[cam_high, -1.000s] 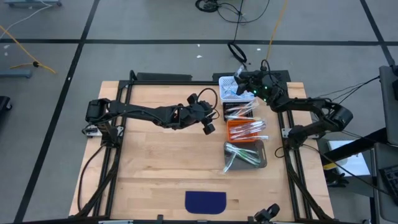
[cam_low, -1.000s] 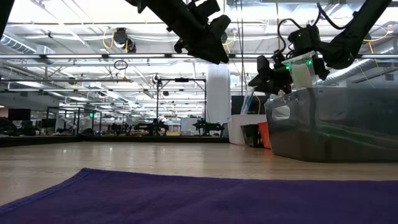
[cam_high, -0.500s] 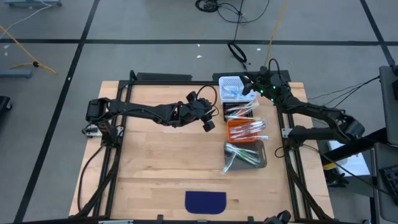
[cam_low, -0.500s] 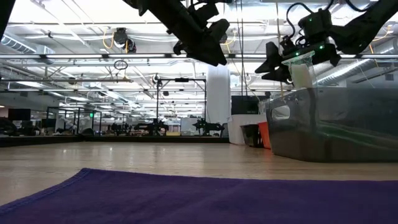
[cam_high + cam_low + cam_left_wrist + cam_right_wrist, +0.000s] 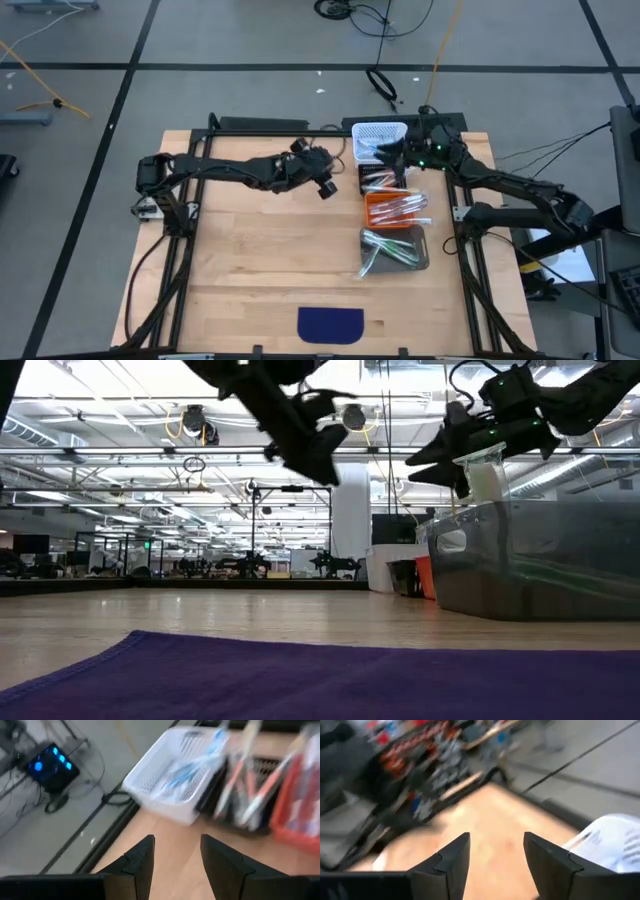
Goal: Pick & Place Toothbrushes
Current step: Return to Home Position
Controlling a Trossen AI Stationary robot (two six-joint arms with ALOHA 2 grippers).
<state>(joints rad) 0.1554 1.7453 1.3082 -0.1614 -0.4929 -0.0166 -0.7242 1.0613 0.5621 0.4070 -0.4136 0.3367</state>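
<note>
Wrapped toothbrushes lie sorted in a row of bins on the table's right half. Blue ones (image 5: pixel 192 762) fill the white basket (image 5: pixel 380 132). White and orange-red ones (image 5: pixel 245 785) are in the black bin (image 5: pixel 384 181), more in the orange bin (image 5: pixel 397 208), green ones in the grey bin (image 5: pixel 394 249). My left gripper (image 5: pixel 327 189) hangs open above bare wood left of the black bin; nothing is between its fingers (image 5: pixel 177 850). My right gripper (image 5: pixel 386 153) hovers open over the near edge of the white basket, held high in the low view (image 5: pixel 432 460), and is empty (image 5: pixel 496 852).
A purple cloth (image 5: pixel 330 323) lies at the table's near edge, and bare wood spreads between it and the arms. The bins stand close together along the right side. Black frame rails (image 5: pixel 260 125) border the table. Cables trail on the floor beyond the far edge.
My left gripper has drawn back from the bins toward the table's far-left and tipped. My right gripper has risen a little over the white basket and swung toward the table's left and near side. Both are open and empty now, the right one having let go of a wrapped blue toothbrush over the basket.
</note>
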